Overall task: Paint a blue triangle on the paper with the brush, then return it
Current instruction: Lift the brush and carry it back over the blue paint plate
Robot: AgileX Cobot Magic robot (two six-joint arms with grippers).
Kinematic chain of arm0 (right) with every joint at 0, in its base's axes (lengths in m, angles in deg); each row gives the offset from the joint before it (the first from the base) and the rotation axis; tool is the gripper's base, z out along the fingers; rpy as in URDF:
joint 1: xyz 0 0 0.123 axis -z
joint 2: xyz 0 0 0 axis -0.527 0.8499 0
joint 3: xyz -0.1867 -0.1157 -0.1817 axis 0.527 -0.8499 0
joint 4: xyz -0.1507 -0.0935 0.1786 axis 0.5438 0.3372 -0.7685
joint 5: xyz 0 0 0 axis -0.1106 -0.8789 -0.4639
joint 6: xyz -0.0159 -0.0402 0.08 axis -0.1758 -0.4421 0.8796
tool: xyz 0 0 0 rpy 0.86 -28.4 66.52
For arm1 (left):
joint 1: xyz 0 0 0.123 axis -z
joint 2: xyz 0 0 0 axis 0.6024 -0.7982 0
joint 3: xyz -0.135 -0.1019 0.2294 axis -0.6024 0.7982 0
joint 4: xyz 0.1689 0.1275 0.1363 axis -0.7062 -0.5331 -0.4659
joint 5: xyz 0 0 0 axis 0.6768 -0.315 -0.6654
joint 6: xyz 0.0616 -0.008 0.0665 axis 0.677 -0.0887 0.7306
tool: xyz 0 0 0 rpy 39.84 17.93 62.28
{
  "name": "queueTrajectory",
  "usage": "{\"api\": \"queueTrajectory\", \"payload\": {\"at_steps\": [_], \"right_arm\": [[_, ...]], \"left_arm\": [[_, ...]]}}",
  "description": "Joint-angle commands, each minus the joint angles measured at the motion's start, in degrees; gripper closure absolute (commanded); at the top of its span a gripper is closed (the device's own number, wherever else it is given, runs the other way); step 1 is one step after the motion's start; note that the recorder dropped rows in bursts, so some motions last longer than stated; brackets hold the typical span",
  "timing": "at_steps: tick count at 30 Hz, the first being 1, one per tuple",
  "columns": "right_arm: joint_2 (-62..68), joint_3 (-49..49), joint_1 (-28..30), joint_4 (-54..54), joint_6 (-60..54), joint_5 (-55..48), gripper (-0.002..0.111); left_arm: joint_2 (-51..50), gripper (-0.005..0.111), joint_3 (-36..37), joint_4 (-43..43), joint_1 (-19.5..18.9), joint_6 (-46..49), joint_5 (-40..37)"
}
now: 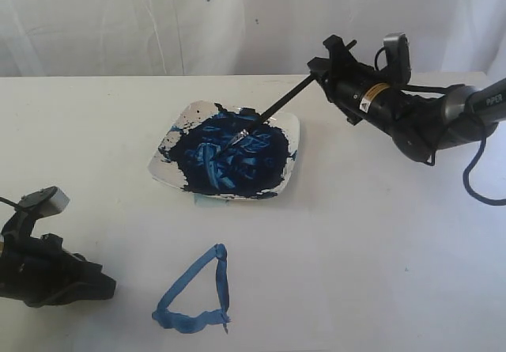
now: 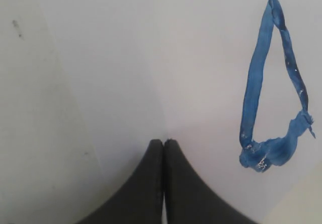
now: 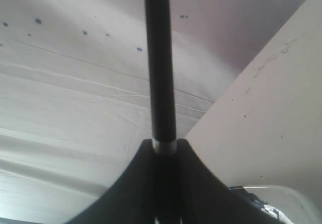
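Returning the brush [image 1: 273,108] is my read of the step in hand. The blue triangle [image 1: 190,320] sits finished on the paper [image 1: 269,273], three sides closed, well apart from the plate [image 1: 164,164].

The right gripper [image 1: 320,69] hangs over the plate's far right corner, pinching the brush high on its handle. In the right wrist view the fingers press tight on it, with the handle end sticking out past them. The brush slants down, tip touching the blue paint [image 1: 225,166] around mid-plate.

The left gripper [image 2: 163,143] is parked low at the table's [image 1: 395,233] left side, near the triangle. Its jaws are pressed together with nothing between them. I leave it alone.

How I'd do it:
- Grip is far from the tip, so small wrist moves swing the tip a lot. Go slow.
- Lower the handle until it lies across the plate rim with the tip in the paint. Don't let go from height, or it bounces and flicks paint.
- Spread the fingers only once the brush is supported at both ends. It's thin and round, and I judge it rolls easily.
- Open wide and pause. A light handle may cling to one finger.
- Back out up and away from the plate, never over the paper. A loaded tip drips, and the triangle is probably wet.
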State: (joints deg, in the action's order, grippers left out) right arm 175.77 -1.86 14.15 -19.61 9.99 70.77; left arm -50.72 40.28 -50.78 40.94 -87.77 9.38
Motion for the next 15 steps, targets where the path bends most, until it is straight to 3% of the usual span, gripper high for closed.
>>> {"api": "queueTrajectory", "payload": {"at_steps": [1, 15], "right_arm": [[0.80, 0.40, 0.52, 0.19, 0.19, 1.57, 0.108], [1.31, 0.40, -0.77, 0.71, 0.13, 1.57, 0.108]], "left_arm": [[0.52, 0.107, 0.31, -0.40, 0.24, 0.05, -0.71], [0.52, 0.107, 0.31, -0.40, 0.24, 0.05, -0.71]]}}
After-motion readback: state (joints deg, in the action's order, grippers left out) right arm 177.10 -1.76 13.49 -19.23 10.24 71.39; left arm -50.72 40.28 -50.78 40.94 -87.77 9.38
